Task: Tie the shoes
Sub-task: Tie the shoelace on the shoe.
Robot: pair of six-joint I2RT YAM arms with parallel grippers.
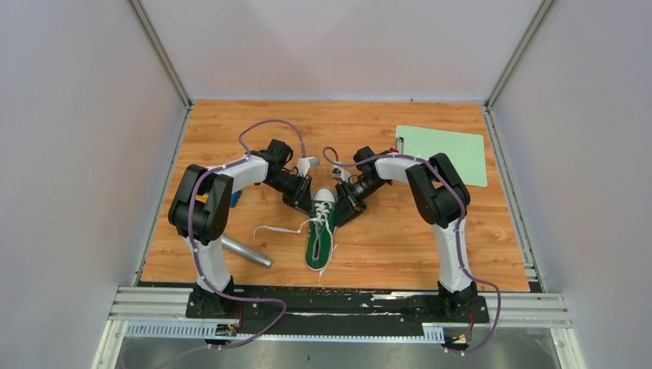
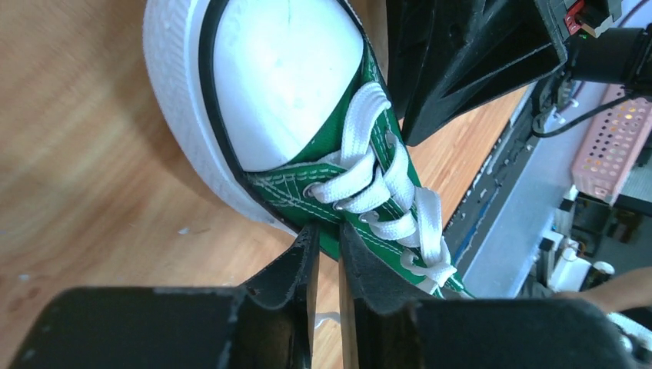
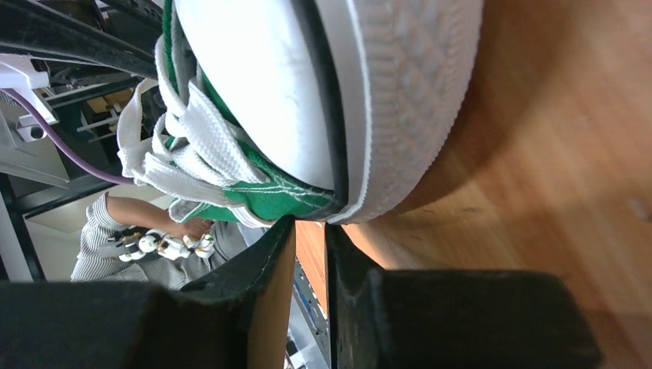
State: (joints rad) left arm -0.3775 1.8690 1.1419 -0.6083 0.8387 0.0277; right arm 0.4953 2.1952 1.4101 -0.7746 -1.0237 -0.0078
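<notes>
The left gripper is pressed up to one side of the shoe, just behind the white toe. Its two fingers are close together with only a thin slit between them, and I cannot tell if they pinch the green cloth. The right gripper is at the other side of the toe. Its fingers are a little further apart, and I cannot tell if they hold anything. The two tools are face to face with the toe between them. The heel points back toward the arm bases. The white laces lie loose, and one runs out to the left gripper's side. Behind the left gripper, near its base, lies a shiny metal tube. Far out past the right gripper lies a flat pale green sheet. All of it is on a brown wooden table with plain grey walls around it.
</notes>
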